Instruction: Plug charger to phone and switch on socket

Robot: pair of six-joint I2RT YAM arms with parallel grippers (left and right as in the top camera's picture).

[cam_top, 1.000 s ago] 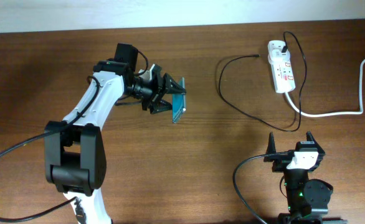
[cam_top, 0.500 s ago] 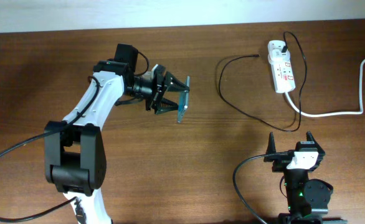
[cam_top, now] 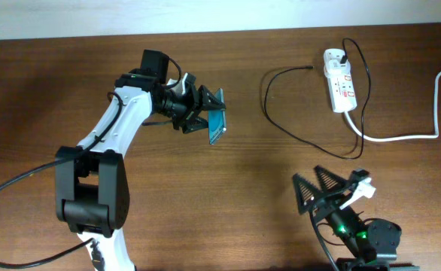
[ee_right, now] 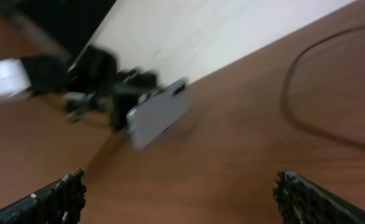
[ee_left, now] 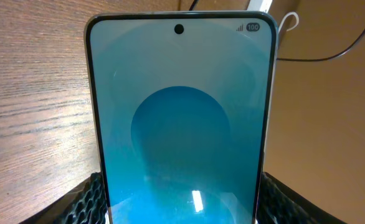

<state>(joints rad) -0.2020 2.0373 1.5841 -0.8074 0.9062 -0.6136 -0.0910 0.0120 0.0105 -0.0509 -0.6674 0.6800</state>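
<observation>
- The left hand (cam_top: 207,114) is clamped on the phone (cam_top: 217,120), holding it tilted on edge above the bench (cam_top: 55,75) near its centre, at about 9 o'clock of the socket (cam_top: 339,89) and well apart from it.
- The phone's screen glows cyan-blue around a darker oval, with a punch-hole camera at its top edge.
- The white socket has red switches, and the thin black charger (cam_top: 265,92) loops beside it.
- At 5 o'clock, the right hand (cam_top: 322,190) has its fingers spread wide apart.

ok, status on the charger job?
Left gripper shut on phone, lifted and tilted. Right gripper open, empty. Charger tip lying loose beside socket, not in phone. No obstruction seen.
</observation>
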